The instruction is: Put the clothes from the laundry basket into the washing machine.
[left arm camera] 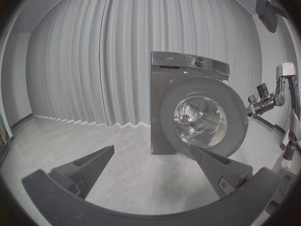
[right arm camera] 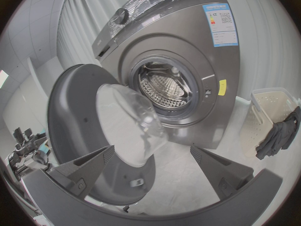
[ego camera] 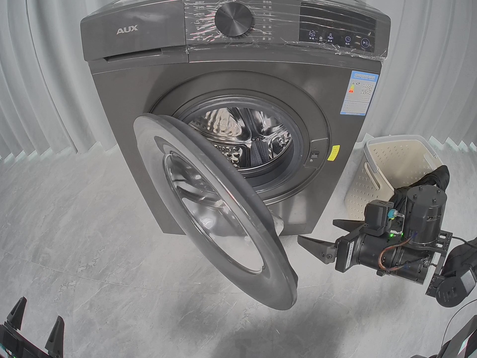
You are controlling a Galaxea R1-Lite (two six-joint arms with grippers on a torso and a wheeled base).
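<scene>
One dark garment (right arm camera: 279, 135) draped over laundry basket (ego camera: 377, 175) rim, beside washing machine (ego camera: 233, 100). Door (ego camera: 213, 210) open, no clothes seen in drum (ego camera: 243, 135): loading not begun. Right gripper (ego camera: 320, 232) jaws spread, empty, before machine; left gripper (ego camera: 39, 312) likewise, farther back.

I record pale grey pleated curtains (left arm camera: 94, 63) hanging from ceiling to floor behind the work area. Floor (ego camera: 74, 234): light grey marbled tiles with thin joints, evenly lit. A plain white wall (left arm camera: 14, 79) with dark skirting meets the curtains at a corner. Ceiling (left arm camera: 53, 3): panelled.
</scene>
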